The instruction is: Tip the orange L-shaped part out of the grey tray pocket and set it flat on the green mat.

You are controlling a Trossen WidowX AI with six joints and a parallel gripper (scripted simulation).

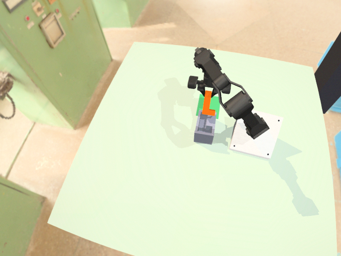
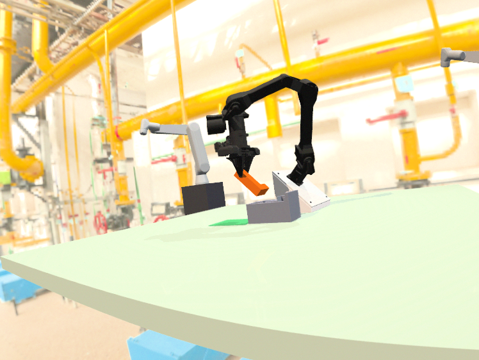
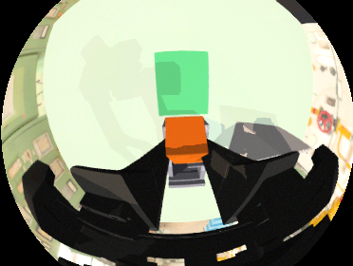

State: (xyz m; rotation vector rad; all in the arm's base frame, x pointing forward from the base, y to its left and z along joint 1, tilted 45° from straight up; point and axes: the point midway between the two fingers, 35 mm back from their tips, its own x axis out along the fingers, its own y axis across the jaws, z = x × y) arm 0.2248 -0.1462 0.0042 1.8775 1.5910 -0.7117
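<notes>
The orange L-shaped part is in the air, clear above the tray. It is tilted, its plain end up and its L-shaped end lower. My gripper is shut on the plain end. The grey tray stands on the table with its pocket empty; in the wrist view the part hides much of it. The green mat lies beside the tray and is partly covered by the part in the top view.
The arm's white base plate stands beside the tray, on the side away from the table's open part. A dark block with a grey arm stands behind the table in the exterior view.
</notes>
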